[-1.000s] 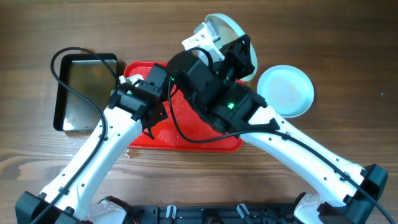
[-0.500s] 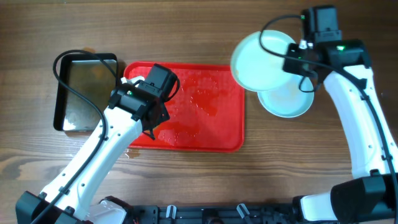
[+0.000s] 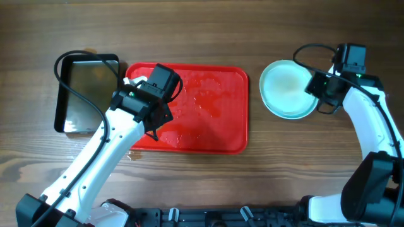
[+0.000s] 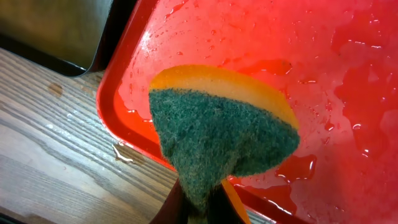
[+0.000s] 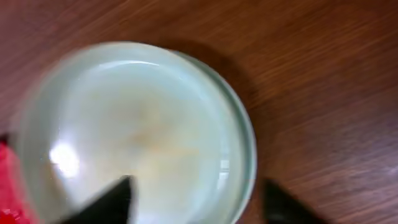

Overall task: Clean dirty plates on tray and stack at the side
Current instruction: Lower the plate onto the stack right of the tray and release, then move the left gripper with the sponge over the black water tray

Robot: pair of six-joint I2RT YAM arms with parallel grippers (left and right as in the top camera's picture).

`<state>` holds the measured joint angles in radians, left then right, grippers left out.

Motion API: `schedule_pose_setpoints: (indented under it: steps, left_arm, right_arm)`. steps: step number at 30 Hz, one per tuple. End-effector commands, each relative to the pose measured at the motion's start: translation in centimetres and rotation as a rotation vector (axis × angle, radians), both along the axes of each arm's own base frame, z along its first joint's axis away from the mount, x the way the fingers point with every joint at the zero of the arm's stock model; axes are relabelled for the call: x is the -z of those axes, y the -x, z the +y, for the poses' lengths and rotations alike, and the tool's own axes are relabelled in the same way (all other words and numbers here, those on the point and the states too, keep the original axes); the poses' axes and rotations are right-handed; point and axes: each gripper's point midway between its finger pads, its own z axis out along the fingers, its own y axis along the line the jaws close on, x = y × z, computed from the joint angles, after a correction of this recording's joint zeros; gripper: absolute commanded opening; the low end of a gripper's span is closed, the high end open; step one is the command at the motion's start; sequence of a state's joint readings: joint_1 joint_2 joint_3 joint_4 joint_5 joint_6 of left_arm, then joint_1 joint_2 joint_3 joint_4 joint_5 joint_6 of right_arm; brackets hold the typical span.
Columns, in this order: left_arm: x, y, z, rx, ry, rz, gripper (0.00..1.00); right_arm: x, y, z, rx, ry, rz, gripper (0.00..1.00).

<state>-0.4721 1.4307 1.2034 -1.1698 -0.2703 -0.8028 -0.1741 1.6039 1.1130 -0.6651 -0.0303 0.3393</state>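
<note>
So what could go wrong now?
The right tool straddles the top plate's rim, so pulling away sideways might drag that plate along. It also looks a bit off-centre on the plate below, so it could slide. The wet sponge in the left tool hangs by the tray's edge and may drip on the table.

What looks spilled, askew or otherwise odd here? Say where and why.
The red tray is awash with water, and a small puddle sits on the wooden table beside its rim. The top stacked plate shows a faint yellowish film, perhaps not fully clean.
</note>
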Motion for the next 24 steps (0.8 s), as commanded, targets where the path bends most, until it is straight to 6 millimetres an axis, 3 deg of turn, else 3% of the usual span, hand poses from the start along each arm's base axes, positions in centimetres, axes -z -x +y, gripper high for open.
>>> schedule_pose_setpoints:
  steps: [1,3,6,8,12,15,16,17,22,24]
  left_arm:
    - [0.3,0.1,0.0,-0.011,0.001,0.007,0.04]
    - [0.3,0.1,0.0,-0.011,0.001,0.007,0.04]
    - [0.2,-0.6,-0.2,-0.012,0.006,-0.022,0.04]
    - [-0.3,-1.6,0.6,-0.028,-0.040,-0.075,0.04]
    - [-1.4,-3.7,4.7,-0.105,-0.142,-0.154,0.04]
    - [-1.7,-5.9,9.5,-0.204,-0.156,-0.196,0.04]
    - [-1.7,-6.7,11.9,-0.283,-0.150,-0.220,0.04]
    - [-1.4,-7.7,13.7,-0.321,-0.110,-0.235,0.04]
    - [1.1,-11.0,17.2,-0.304,0.064,-0.258,0.04]
    - [3.2,-11.3,19.3,-0.349,0.056,-0.226,0.05]
  right_arm:
    - [0.2,0.2,1.9,-0.040,-0.097,0.000,1.00]
    - [0.0,0.2,3.7,-0.080,-0.195,-0.007,1.00]
    - [-2.3,0.3,9.7,-0.194,-0.536,-0.048,1.00]
    - [-2.4,1.4,11.3,-0.162,-0.623,0.013,1.00]
    - [-1.2,4.3,14.8,-0.236,-0.591,0.153,1.00]
    - [-0.1,6.7,18.6,-0.368,-0.505,0.242,1.00]
    - [0.0,7.8,21.0,-0.449,-0.489,0.264,1.00]
    - [-0.1,8.9,23.4,-0.529,-0.481,0.276,1.00]
    - [-0.6,13.1,32.0,-0.761,-0.472,0.263,0.99]
    - [-0.1,14.5,33.9,-0.723,-0.417,0.271,0.99]
